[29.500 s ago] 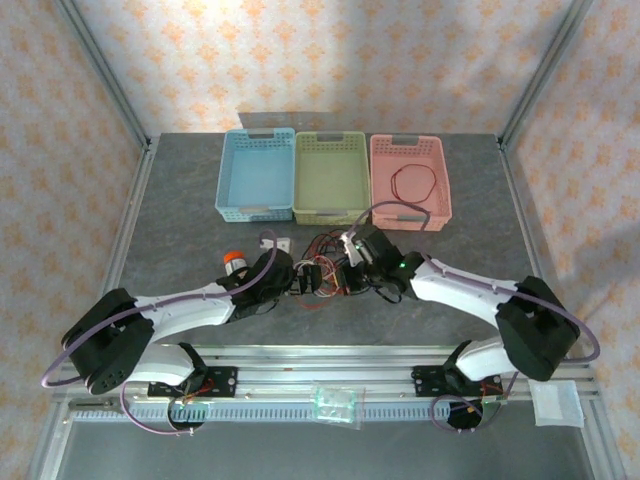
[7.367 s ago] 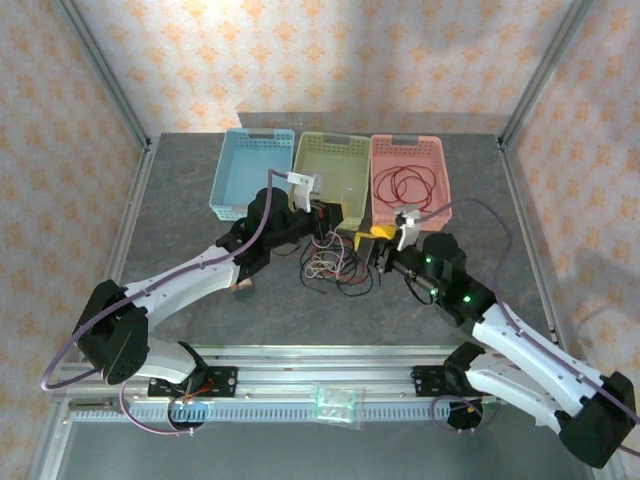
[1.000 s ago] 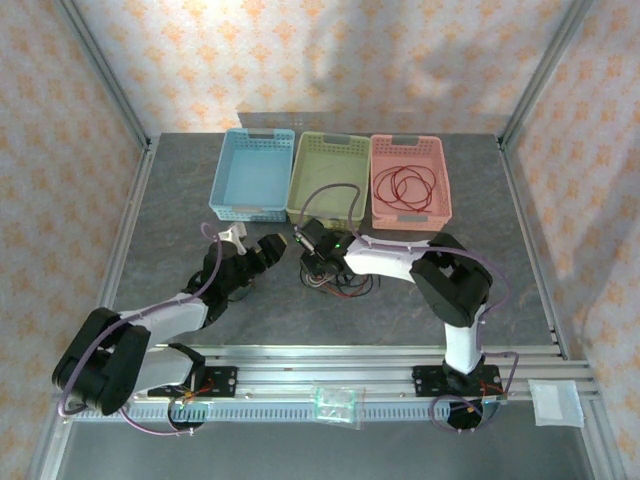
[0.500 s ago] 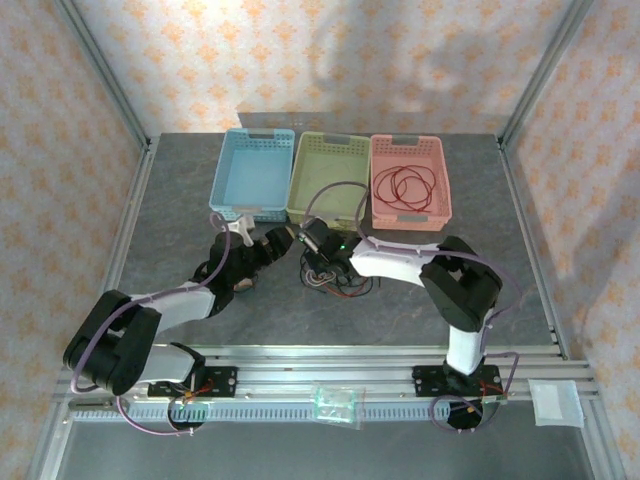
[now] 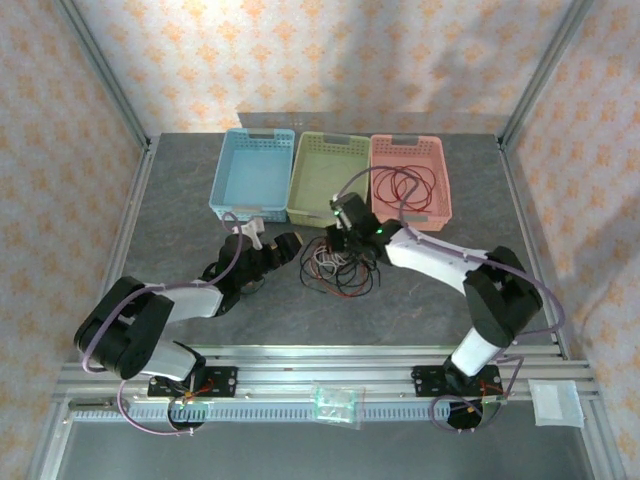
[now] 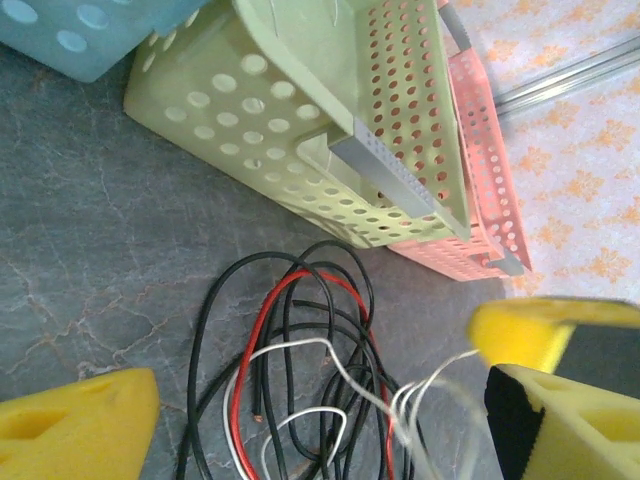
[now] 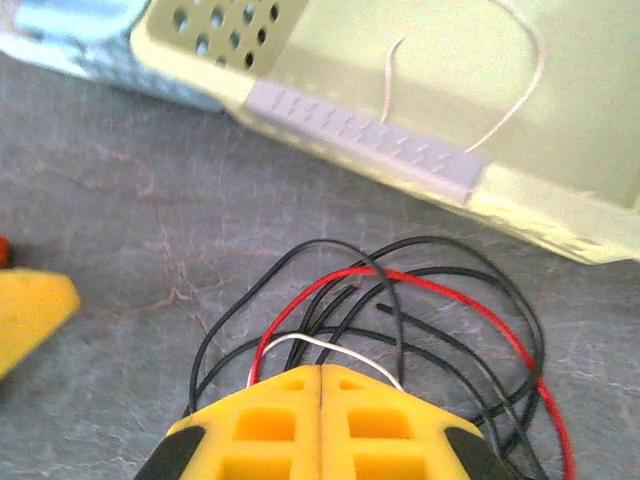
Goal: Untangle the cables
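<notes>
Grey, stone-patterned table (image 5: 180,230) carries the cables (image 5: 338,268) in one loose knot near its middle, just in front of the green basket (image 5: 328,185). The blue basket (image 5: 250,185) and pink basket (image 5: 440,200) flank it along the far edge, and a separate red coil (image 5: 405,185) lies in the pink one. The left gripper (image 5: 286,247) sits at the knot's left side and the right gripper (image 5: 343,238) over its far edge. Patterned walls and metal posts close the cell in.

From the left wrist, that gripper's yellow jaws stand wide apart, gripping nothing, with black, red and pale loops between them.

From the right wrist, the jaws are pressed together, apparently pinching the pale cable (image 7: 300,339) at their tips. These wires look light, limp and springy. A single free loop at the knot's edge seems the best hold, drawn gently so the others don't drag along.
</notes>
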